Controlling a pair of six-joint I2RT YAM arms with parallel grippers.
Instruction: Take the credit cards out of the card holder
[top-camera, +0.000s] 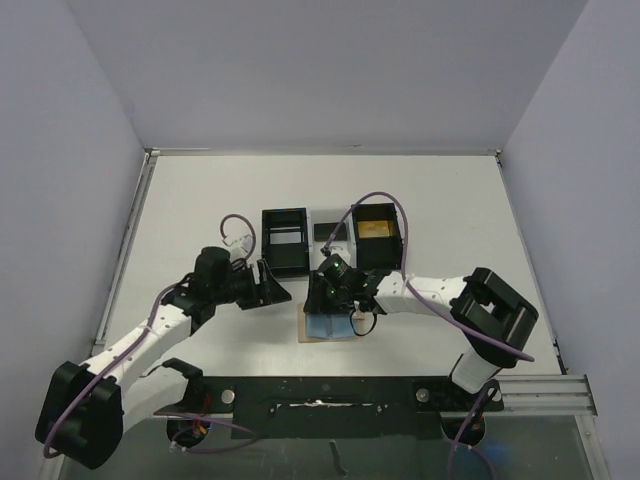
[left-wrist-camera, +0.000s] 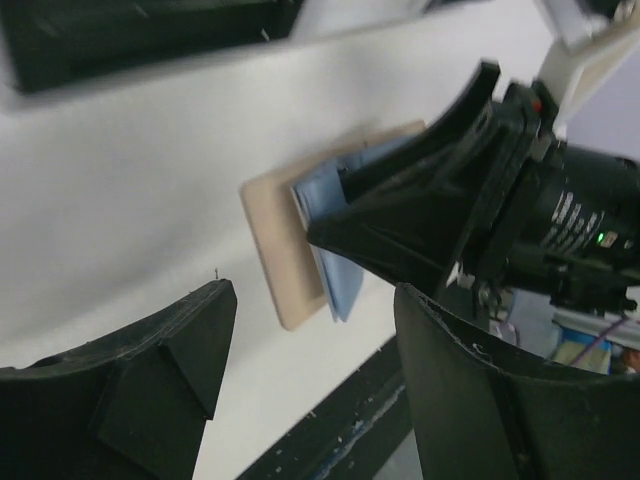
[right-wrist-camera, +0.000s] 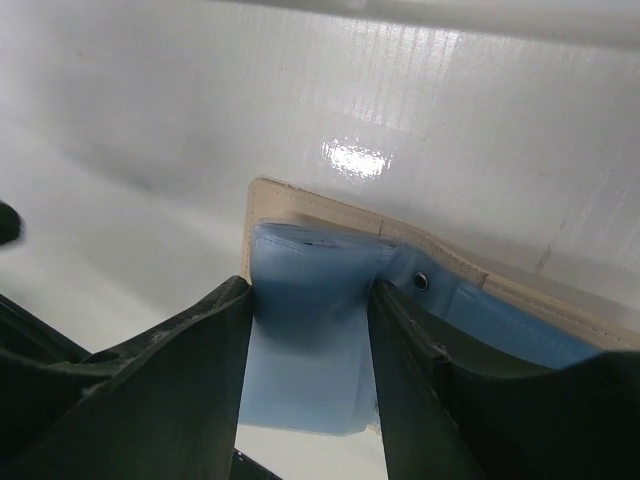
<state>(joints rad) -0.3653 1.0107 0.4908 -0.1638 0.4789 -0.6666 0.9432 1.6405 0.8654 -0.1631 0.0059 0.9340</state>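
Note:
The tan card holder (top-camera: 312, 334) lies open on the white table, between the two arms. Its blue-grey inner panel (right-wrist-camera: 305, 350) stands lifted off the tan back (right-wrist-camera: 300, 205), with a round snap (right-wrist-camera: 421, 282) beside it. My right gripper (right-wrist-camera: 310, 300) comes down on it from above, a finger touching each side edge of the lifted panel. My left gripper (left-wrist-camera: 310, 340) hovers open just left of the holder (left-wrist-camera: 275, 240), with nothing between its fingers. The right gripper (left-wrist-camera: 400, 215) covers only the back part of the holder there. No credit cards show; they are hidden.
A black three-compartment tray (top-camera: 285, 240) stands just behind the holder, its right compartment (top-camera: 377, 232) yellowish inside. A black rail (top-camera: 330, 395) runs along the near table edge. White walls close off the back and both sides.

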